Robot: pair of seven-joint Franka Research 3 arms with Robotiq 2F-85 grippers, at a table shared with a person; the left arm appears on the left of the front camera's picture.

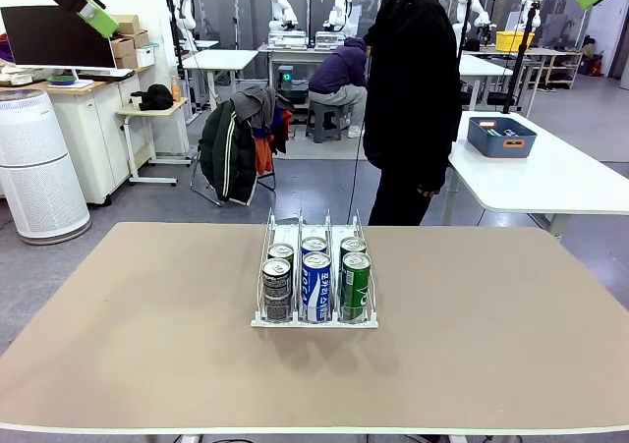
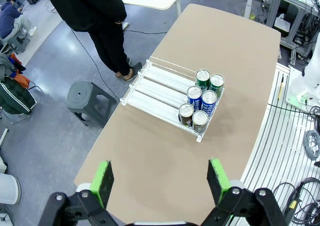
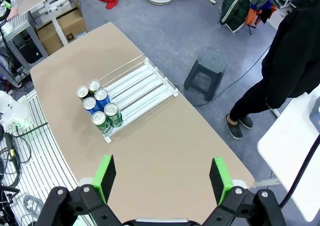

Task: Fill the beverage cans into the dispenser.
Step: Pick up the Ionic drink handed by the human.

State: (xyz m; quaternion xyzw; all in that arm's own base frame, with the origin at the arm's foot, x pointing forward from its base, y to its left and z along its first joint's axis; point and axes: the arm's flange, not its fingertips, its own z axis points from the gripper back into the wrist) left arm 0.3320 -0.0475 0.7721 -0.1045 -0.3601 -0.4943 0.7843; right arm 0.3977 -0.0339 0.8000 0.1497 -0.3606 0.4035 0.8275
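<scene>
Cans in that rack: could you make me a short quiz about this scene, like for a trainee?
1. How many beverage cans stand in the dispenser?
2. True or false: the left gripper is shut on a can.
3. In the front view, which lane holds the green-and-white cans? A left, B middle, C right.
Key: 1 six, two per lane. 2 false: it is open, high above the table, as is the right gripper. 3 C.

Rear cans (image 1: 314, 245) half-hidden; person (image 1: 413, 89) cropped.
</scene>
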